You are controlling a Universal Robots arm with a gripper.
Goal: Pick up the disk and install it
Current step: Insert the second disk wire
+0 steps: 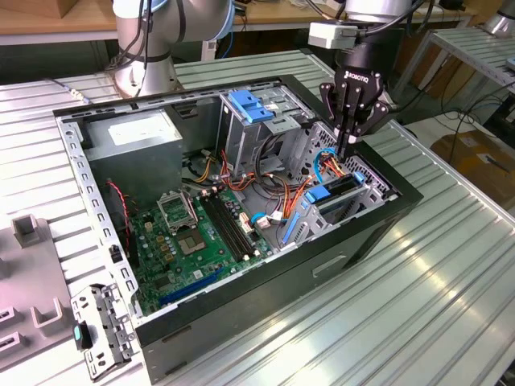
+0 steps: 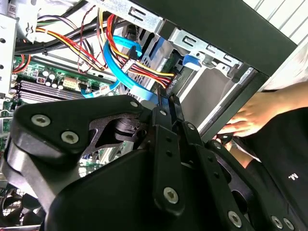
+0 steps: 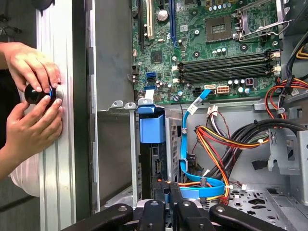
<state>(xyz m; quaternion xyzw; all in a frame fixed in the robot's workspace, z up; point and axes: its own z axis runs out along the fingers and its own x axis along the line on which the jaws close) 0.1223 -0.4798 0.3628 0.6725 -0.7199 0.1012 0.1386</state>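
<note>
Ribbed metal table [image 1: 451,265] under an open computer case [image 1: 241,322]. Gripper [image 1: 351,145] poised above the drive bay, fingers nearly together, apparently holding something thin. Disk [image 1: 338,191] apparently seated in the bay's blue carrier, though partly hidden. Hands [image 3: 31,96] at the table edge.

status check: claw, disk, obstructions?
Claw shut, apparently on something thin, poised above the drive bay. Disk upright in the bay, blue carrier showing. Blue cable and wire bundle beside the bay; person's hands on the table edge.
</note>
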